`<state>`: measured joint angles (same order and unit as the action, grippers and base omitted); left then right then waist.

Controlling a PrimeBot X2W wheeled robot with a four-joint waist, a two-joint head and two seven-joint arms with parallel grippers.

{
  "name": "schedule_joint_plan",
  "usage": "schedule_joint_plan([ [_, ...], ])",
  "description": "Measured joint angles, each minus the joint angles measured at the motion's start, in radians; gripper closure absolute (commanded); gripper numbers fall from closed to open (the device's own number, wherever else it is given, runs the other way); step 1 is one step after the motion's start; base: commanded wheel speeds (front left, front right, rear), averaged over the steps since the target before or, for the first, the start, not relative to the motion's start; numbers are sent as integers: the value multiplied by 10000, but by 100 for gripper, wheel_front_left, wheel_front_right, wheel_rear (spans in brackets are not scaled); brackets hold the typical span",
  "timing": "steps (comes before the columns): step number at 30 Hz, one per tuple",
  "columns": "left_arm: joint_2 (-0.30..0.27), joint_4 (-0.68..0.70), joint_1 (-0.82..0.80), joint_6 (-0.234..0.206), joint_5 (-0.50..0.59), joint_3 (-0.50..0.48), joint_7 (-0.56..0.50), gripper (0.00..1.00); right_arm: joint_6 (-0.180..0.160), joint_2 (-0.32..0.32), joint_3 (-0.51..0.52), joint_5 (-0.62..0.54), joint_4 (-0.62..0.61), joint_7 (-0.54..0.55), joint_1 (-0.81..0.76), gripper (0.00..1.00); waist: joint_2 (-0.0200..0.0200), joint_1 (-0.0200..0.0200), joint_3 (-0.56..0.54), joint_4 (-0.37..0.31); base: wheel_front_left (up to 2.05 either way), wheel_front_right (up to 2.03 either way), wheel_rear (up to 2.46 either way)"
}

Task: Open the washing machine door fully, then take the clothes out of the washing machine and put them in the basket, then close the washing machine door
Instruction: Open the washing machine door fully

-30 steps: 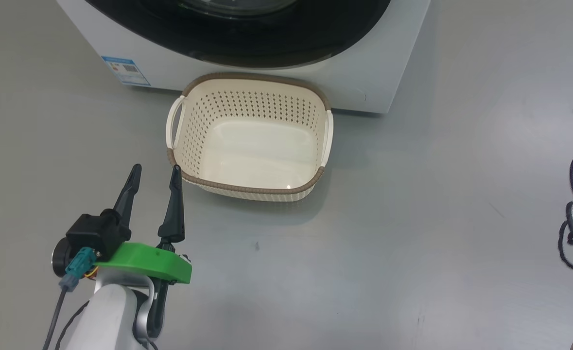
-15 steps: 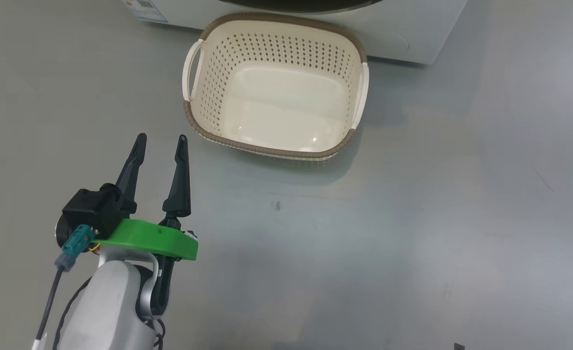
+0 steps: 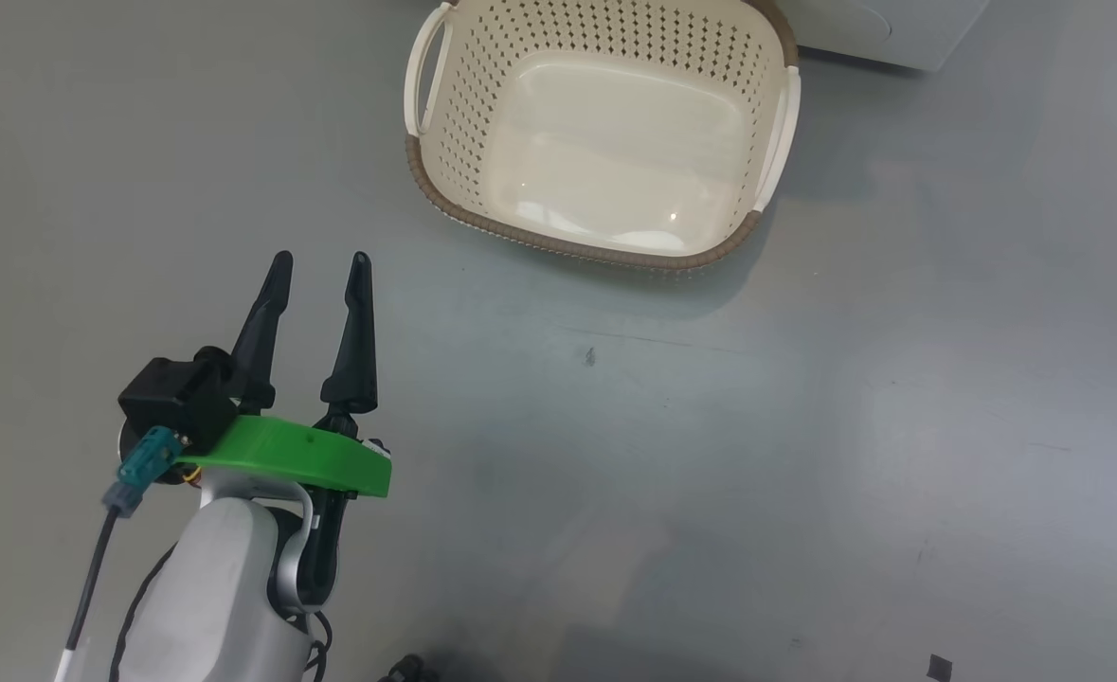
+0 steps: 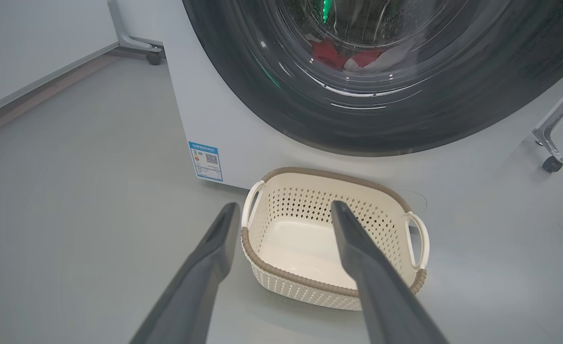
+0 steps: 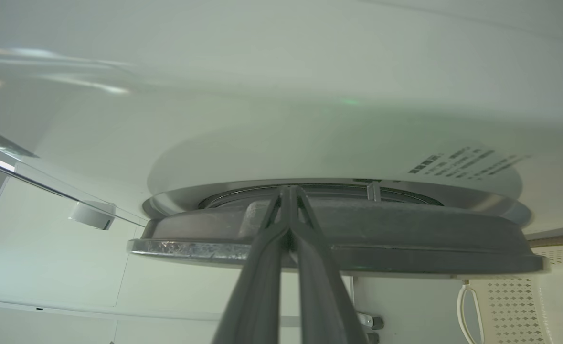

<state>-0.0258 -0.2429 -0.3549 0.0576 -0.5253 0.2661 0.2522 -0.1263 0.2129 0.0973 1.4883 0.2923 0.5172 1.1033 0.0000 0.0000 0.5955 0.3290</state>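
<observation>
The left gripper [image 3: 320, 261] hangs over the grey floor [image 3: 710, 455] with its two long dark fingers spread wide and nothing between them. Beyond its tips, the small cream perforated plastic basket with a brown woven-look rim [image 3: 577, 249] stands upright and empty on the floor, its far side just beside the foot of the big white front-loading washing machine [image 4: 214, 119]. In the left wrist view the basket sits right below the large round door with a wide glossy black rim [image 4: 310, 119], which lies against the machine's front. Behind its bulging glass, the red clothes with white trim [image 4: 331, 52] lie in the drum. A small blue label [image 4: 206, 161] marks the machine's lower corner nearest the basket's handle. The right gripper [image 5: 288, 192] is closed, its fingers pressed together with nothing between them. Its tips reach the dark edge of the door, seen side-on against the white front; whether they touch it I cannot tell. A corner of the basket shows past that edge.
</observation>
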Motion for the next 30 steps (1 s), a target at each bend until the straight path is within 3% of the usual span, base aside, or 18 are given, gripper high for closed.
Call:
schedule_joint_plan([
  [30,25,-73,-245,-94,-27,27,0,0,-12,-58,-389,-107,2721,826,1848,100,0,0,335,394,0,0,0],
])
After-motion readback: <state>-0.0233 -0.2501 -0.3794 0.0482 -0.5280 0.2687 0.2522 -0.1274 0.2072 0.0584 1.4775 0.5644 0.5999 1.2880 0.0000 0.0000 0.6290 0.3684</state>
